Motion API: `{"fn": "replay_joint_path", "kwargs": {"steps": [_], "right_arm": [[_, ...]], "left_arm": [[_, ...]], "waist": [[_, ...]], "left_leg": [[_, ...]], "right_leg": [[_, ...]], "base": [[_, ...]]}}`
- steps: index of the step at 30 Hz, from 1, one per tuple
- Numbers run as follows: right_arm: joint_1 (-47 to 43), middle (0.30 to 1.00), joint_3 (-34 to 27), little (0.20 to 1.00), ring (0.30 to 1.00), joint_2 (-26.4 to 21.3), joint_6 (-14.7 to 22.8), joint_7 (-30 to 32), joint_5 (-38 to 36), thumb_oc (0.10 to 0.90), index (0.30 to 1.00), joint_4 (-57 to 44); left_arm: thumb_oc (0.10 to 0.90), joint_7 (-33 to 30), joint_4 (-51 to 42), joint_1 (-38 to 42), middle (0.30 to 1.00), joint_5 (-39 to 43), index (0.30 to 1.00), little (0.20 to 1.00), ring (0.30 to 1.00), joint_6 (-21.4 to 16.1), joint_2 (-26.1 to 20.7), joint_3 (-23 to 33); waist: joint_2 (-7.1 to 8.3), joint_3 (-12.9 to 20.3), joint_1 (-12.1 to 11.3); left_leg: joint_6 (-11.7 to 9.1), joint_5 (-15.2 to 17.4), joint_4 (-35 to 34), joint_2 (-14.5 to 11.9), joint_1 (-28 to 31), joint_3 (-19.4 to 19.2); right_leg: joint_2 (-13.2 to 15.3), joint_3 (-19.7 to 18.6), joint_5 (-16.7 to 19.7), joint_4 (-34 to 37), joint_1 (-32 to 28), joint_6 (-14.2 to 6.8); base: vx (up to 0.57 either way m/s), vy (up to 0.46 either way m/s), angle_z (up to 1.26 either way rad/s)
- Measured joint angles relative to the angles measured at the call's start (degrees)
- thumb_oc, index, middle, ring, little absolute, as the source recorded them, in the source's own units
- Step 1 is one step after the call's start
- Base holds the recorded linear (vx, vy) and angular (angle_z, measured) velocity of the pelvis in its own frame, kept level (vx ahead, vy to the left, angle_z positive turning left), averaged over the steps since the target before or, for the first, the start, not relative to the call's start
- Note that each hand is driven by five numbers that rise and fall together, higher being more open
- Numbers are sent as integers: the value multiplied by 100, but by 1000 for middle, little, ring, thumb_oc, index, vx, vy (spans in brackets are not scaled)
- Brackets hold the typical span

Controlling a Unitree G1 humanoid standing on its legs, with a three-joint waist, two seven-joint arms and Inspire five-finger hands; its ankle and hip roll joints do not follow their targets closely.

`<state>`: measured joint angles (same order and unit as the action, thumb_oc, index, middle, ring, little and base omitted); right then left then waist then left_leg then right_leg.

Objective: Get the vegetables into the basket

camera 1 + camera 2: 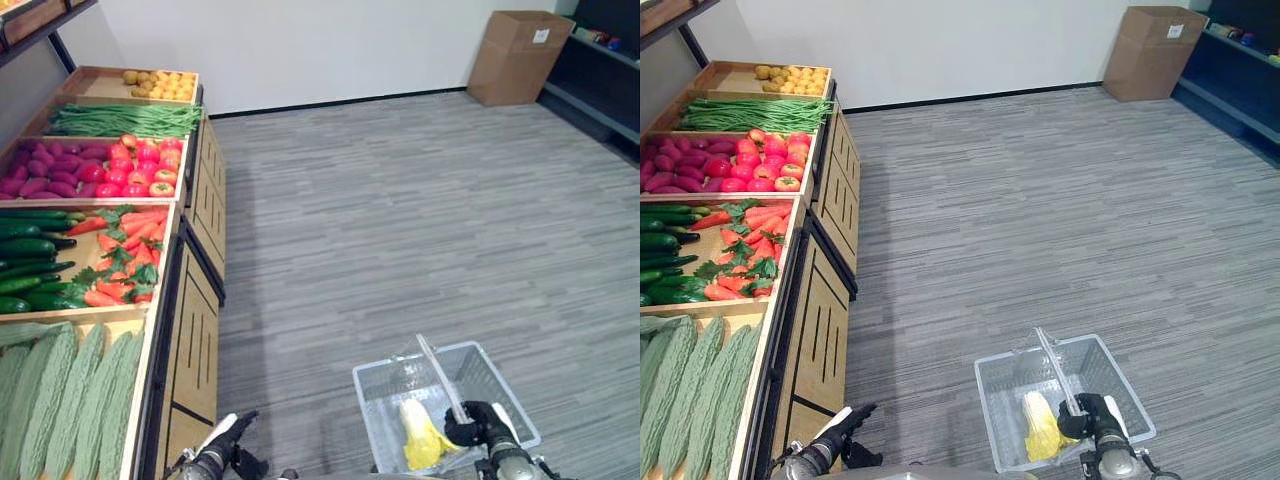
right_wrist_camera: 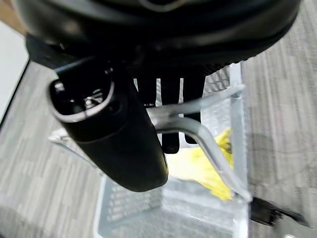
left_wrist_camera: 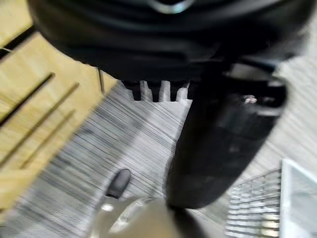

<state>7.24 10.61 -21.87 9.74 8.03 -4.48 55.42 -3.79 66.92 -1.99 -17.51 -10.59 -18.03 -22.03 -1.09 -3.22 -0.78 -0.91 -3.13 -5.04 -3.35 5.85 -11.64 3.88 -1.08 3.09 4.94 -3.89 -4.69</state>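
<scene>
Your right hand (image 1: 478,425) is curled round the clear handle (image 1: 441,378) of the wire basket (image 1: 500,385), which hangs over the grey floor with a yellow leafy vegetable (image 1: 420,438) lying inside. Your left hand (image 1: 236,440) hangs low beside the wooden stand (image 1: 195,330), fingers relaxed and holding nothing. On that stand you have bitter gourds (image 1: 70,395), carrots (image 1: 125,255), cucumbers (image 1: 30,260) and tomatoes (image 1: 140,165) in trays.
</scene>
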Motion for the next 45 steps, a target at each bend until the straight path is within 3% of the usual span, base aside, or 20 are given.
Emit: {"fn": "replay_joint_path", "kwargs": {"steps": [10, 12, 16, 25, 29, 31, 33, 34, 36, 37, 38, 40, 45], "right_arm": [[120, 300, -5, 300, 300, 31, 2, -8, 24, 400, 300, 60], [64, 300, -14, 300, 300, 60, 6, -2, 14, 400, 300, 154], [-54, 300, -14, 300, 300, 78, 16, 22, 14, 400, 300, 376], [-359, 300, -65, 300, 300, 95, 55, 72, -42, 400, 300, 674], [-663, 300, -125, 300, 300, 105, 46, 107, -138, 400, 300, 680], [-698, 300, -119, 300, 300, 150, 73, 106, -221, 400, 300, 454], [-698, 300, -121, 300, 300, 170, 95, 127, -220, 400, 300, 431], [-688, 300, -120, 300, 300, 196, 100, 131, -220, 400, 300, 428], [-661, 300, -121, 300, 300, 210, 90, 129, -216, 400, 300, 446], [-659, 300, -122, 300, 300, 200, 86, 127, -215, 400, 300, 489], [-650, 300, -110, 300, 300, 210, 50, 74, -210, 400, 300, 494], [-673, 300, -114, 300, 300, 160, 51, 52, -211, 400, 300, 484], [-437, 300, -118, 300, 300, -194, 50, 7, -209, 400, 300, 339]], "left_arm": [[900, -261, 551, -356, 1000, -291, 1000, 1000, 1000, 284, 135, 222], [900, -354, 595, -362, 1000, -273, 1000, 1000, 1000, 295, 173, 366], [900, -472, 716, -181, 1000, -264, 1000, 1000, 1000, 365, 225, 418], [900, -589, 624, 286, 1000, -155, 1000, 1000, 1000, 397, 225, 409], [900, -597, 605, 470, 1000, -155, 1000, 1000, 1000, 398, 184, 252], [900, -598, 747, 573, 1000, -156, 1000, 1000, 1000, 419, 119, 243], [900, -620, 842, 615, 1000, -159, 1000, 1000, 1000, 458, 125, 244], [900, -628, 864, 528, 1000, -160, 1000, 1000, 1000, 469, 141, 246], [900, -633, 860, 437, 1000, -159, 1000, 1000, 1000, 476, 172, 246], [900, -630, 854, 377, 1000, -159, 1000, 1000, 1000, 483, 275, 250], [900, -632, 831, 372, 1000, -161, 1000, 1000, 1000, 480, 337, 251], [900, -636, 872, 381, 1000, -166, 1000, 1000, 1000, 489, 335, 253], [900, -648, 913, 357, 1000, -140, 1000, 1000, 1000, 478, 356, 462]], "waist": [[10, 34, -32], [91, -26, -69], [114, -42, -109], [198, -481, -111], [242, -729, -37], [336, -822, 24], [375, -849, 63], [398, -843, 73], [376, -819, 102], [171, -766, 181], [78, -711, 146], [31, -646, 158], [-129, -346, 179]], "left_leg": [[10, 63, 0, 33, -31, -131], [18, 80, 1, 54, -43, -168], [48, 101, 2, 102, -133, -163], [250, 136, 48, 331, -271, -25], [438, 196, -1, 370, -176, 58], [446, 225, -2, 406, -148, 60], [393, 335, 3, 406, -6, 124], [247, 457, 5, 378, 213, 137], [65, 608, 4, 270, 441, 215], [-20, 684, 60, 4, 519, 332], [-54, 665, 300, -212, 567, 330], [-112, 614, 710, -410, 535, 403], [-635, 286, 1150, -737, 408, 796]], "right_leg": [[24, -133, -5, -111, 151, 7], [38, -175, -57, -232, 247, -11], [67, -203, -170, -523, 483, -37], [299, -57, -328, -1120, 783, -143], [329, -103, -759, -2489, 1508, -204], [277, -337, -751, -2196, 1853, -218], [321, -316, -400, -1607, 2001, -250], [362, -284, -11, -1167, 1994, -227], [317, -147, 550, -1090, 1858, -167], [82, 40, 523, -1095, 1672, -16], [-135, 140, 400, -1083, 1493, 173], [-287, 258, 221, -1085, 1286, 303], [-519, 488, -224, -1299, 1096, 552]], "base": [[9, 64, -7], [8, 101, -9], [14, 116, -2], [16, 86, 8], [107, -17, 6], [199, -107, 8], [239, -119, 18], [214, -124, 22], [299, -203, 22], [315, -244, 23], [293, -250, 15], [236, -240, 2], [179, -215, 18]]}}
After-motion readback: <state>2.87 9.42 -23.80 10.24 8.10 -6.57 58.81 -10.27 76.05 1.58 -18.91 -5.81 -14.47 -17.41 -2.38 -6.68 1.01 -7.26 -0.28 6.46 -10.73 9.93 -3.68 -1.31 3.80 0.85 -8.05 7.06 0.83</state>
